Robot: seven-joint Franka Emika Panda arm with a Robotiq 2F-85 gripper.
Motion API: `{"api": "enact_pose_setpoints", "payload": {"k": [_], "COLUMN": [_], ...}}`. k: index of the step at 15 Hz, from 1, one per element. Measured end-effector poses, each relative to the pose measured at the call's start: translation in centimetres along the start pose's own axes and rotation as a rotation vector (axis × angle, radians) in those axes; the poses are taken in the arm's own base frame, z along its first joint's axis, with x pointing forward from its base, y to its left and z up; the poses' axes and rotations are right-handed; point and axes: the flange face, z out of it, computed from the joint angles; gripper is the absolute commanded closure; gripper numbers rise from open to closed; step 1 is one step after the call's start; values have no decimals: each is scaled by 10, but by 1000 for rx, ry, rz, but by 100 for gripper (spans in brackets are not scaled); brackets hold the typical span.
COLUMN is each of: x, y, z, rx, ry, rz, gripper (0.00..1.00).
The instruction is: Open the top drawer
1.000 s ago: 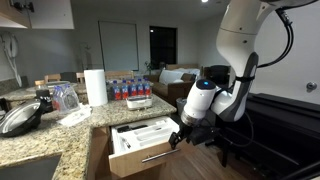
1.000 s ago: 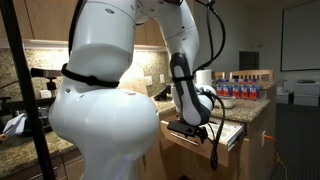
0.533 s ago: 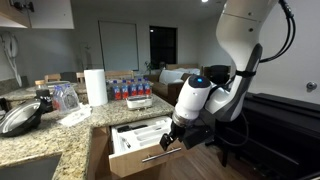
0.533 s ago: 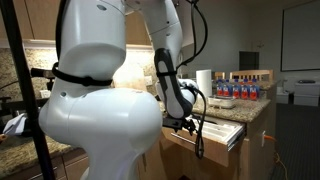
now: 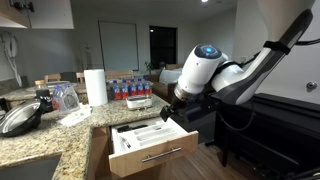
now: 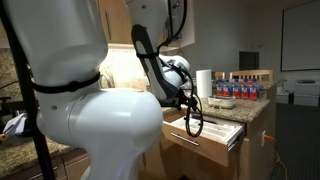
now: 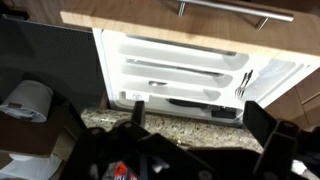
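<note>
Your claw (image 5: 168, 112) hangs wide and empty just above the drawer (image 5: 150, 156), which stands pulled out from under the granite worktop (image 5: 55, 138), its white tray (image 7: 180, 70) showing.

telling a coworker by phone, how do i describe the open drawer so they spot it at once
Find the speckled granite counter with the paper towel roll. Just below its edge a wide, shallow light-wood drawer sticks out, pulled open. A white cutlery tray inside and a slim silver bar handle across its flat front set it apart.
</note>
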Motion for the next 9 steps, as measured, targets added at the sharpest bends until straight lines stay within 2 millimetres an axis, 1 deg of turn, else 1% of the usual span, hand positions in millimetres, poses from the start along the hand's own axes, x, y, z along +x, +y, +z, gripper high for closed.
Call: {"api": "enact_pose_setpoints", "payload": {"k": [2, 4, 9], "x": [17, 26, 23], "y": [7, 9, 8], "z": [-21, -33, -33], "rx": [-19, -27, -30], "ry": [34, 55, 51], "rz": [12, 6, 6], "gripper": [0, 0, 0]}}
